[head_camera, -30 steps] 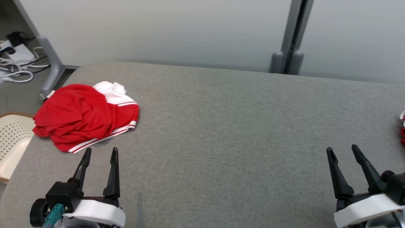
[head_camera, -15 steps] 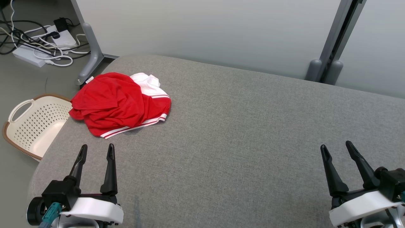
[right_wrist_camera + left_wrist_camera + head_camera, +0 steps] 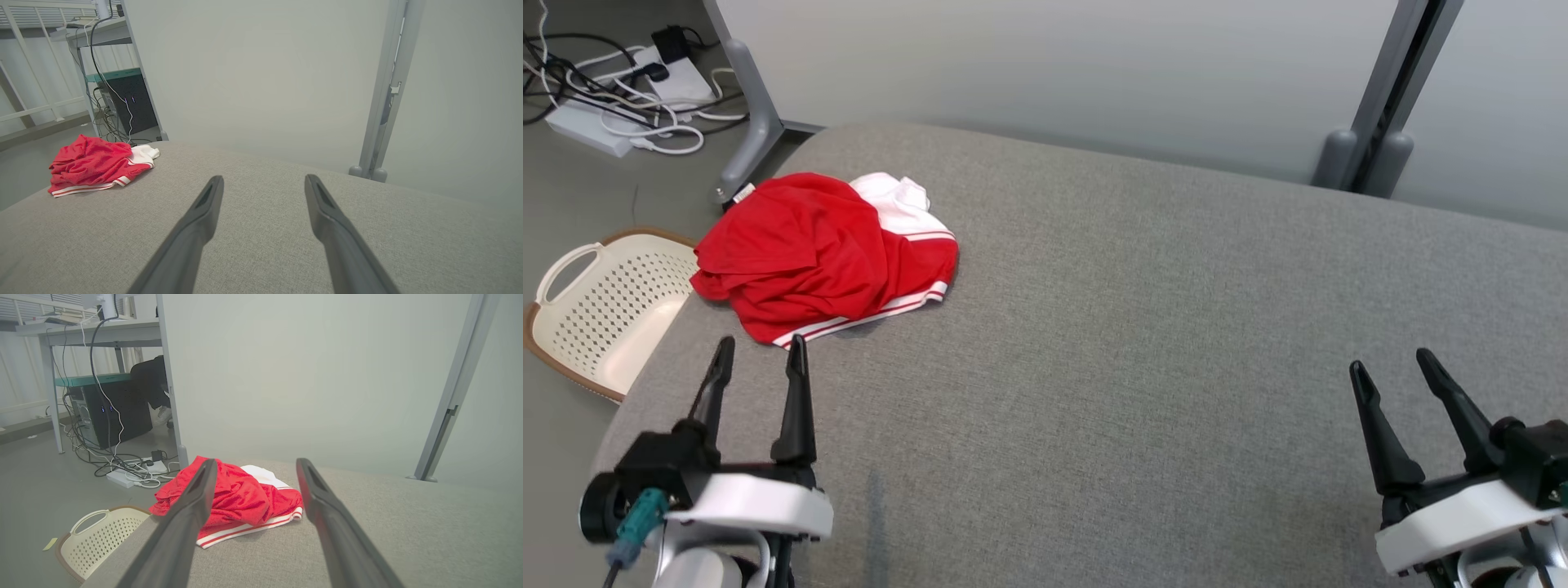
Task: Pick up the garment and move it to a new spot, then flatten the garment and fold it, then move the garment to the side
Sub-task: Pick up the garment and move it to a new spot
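A crumpled red garment point(image 3: 809, 253) with white trim and a white part lies bunched near the far left corner of the grey table point(image 3: 1143, 327). It also shows in the left wrist view as the garment point(image 3: 241, 498) and in the right wrist view as the garment point(image 3: 94, 165). My left gripper point(image 3: 758, 351) is open just short of the garment's near hem, nothing between its fingers. Over the table's near right stands my right gripper point(image 3: 1390, 367), open and empty, far from the garment.
A cream perforated basket point(image 3: 605, 306) sits on the floor left of the table. Cables and a power strip point(image 3: 613, 122) lie on the floor beyond it. A grey partition wall with a post point(image 3: 1380, 98) runs behind the table.
The head camera has turned left, bringing the basket and floor cables into view. My left gripper has crept forward toward the garment's near hem. The garment has not moved.
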Controlling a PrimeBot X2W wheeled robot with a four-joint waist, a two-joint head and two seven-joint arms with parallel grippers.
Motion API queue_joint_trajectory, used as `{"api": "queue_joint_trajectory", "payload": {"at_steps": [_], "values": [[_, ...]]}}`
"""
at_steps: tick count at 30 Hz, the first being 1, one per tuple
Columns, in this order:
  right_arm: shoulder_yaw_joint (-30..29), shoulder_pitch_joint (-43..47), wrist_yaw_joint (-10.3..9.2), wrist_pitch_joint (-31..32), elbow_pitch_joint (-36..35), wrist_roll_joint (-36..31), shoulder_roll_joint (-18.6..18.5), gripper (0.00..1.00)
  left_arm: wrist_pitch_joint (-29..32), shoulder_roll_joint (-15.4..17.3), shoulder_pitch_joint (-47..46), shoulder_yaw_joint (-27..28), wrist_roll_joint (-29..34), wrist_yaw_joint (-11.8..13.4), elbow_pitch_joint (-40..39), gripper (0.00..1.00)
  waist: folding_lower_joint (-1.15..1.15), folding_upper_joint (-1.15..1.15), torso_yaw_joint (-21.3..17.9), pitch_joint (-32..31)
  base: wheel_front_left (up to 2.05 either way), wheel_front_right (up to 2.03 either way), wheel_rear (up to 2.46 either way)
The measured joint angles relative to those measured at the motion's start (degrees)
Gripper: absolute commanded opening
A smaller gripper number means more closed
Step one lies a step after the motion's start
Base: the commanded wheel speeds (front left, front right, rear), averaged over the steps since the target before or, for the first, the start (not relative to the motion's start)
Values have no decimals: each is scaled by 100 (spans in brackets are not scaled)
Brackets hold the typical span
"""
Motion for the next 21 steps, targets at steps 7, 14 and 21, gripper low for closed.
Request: {"api": "queue_joint_trajectory", "payload": {"at_steps": [7,14,21], "values": [[32,-279,0,192,-279,-118,-159,100,-24,53,-852,163,16,-88,131,100,0,0,-130,438,0,0,0],[55,-675,0,346,-597,-250,-293,100,-33,212,-1911,337,-42,-304,886,100,0,0,-395,1068,0,0,0],[34,-972,0,359,-735,-318,-313,100,40,315,-2967,341,-237,-709,2251,100,0,0,-684,1750,0,0,0]]}}
